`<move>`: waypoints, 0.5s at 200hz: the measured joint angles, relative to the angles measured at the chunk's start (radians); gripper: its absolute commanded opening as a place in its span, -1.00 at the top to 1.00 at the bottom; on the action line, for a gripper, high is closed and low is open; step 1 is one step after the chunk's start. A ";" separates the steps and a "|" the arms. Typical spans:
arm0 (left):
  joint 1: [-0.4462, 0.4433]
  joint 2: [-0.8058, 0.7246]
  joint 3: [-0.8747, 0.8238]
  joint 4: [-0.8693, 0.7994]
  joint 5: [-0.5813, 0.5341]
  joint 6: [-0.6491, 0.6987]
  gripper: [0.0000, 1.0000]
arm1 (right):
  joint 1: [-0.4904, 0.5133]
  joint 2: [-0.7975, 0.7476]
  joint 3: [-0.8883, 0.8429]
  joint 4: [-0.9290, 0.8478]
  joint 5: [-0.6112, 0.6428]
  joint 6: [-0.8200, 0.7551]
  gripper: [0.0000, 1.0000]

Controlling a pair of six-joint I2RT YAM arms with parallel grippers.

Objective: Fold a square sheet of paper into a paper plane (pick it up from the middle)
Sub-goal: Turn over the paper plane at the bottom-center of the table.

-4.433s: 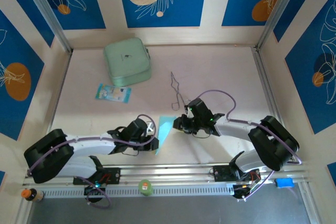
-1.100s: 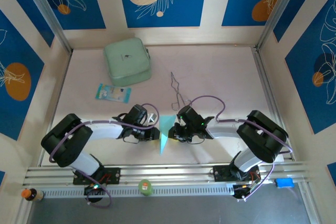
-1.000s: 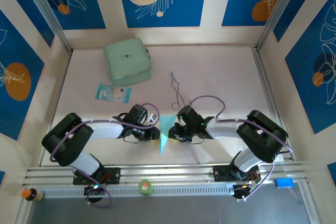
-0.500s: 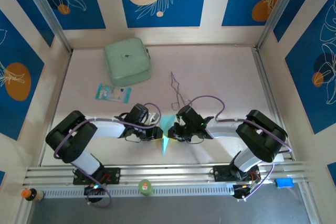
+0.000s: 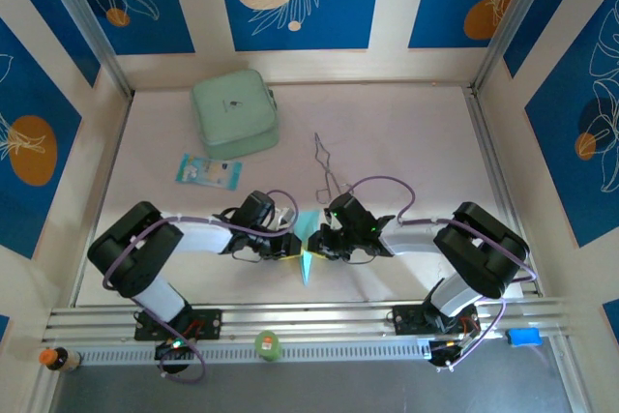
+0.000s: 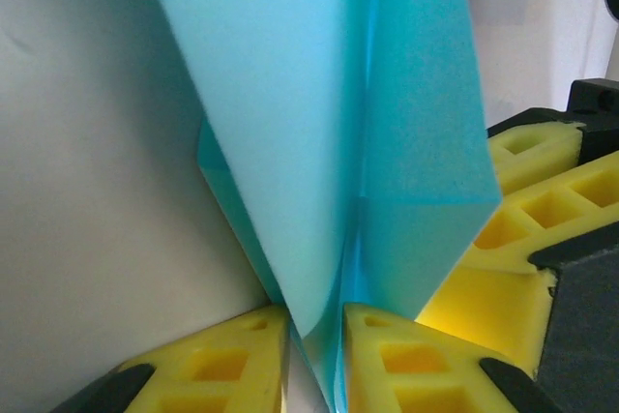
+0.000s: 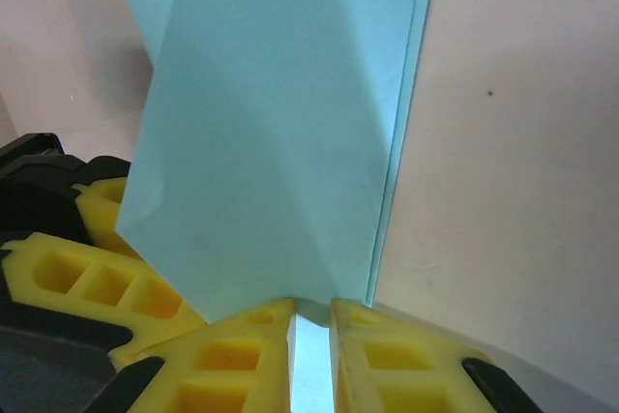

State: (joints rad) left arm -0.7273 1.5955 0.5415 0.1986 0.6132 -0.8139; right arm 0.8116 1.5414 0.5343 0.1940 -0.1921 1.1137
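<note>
Jaws of the left gripper (image 6: 314, 324) and right gripper (image 7: 311, 311) each pinch the paper plane (image 5: 307, 260) from opposite sides. Its long axis runs near-far, narrow tip pointing near.

Two robot arms span the lower frame, left arm (image 5: 193, 235) and right arm (image 5: 414, 235): white tubular links, bulky black joints, thin purple cables (image 5: 387, 180) looping alongside. Left gripper (image 6: 317, 324) and right gripper (image 7: 311, 312) carry bright yellow fingers (image 6: 232, 360) moulded with square pockets.
</note>
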 measured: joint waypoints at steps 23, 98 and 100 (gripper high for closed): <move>-0.029 0.009 0.010 0.002 -0.013 -0.008 0.83 | -0.003 -0.002 -0.010 0.004 -0.002 0.006 0.66; -0.037 -0.203 0.247 -0.520 -0.330 0.128 0.92 | -0.029 -0.190 -0.026 -0.106 0.062 0.001 0.61; -0.037 -0.204 0.258 -0.537 -0.341 0.134 0.92 | -0.029 -0.192 -0.026 -0.109 0.063 0.000 0.61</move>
State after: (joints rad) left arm -0.7643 1.3914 0.7994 -0.3389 0.2722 -0.6796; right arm 0.7826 1.3499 0.5079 0.0853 -0.1287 1.1141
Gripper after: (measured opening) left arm 0.044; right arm 0.192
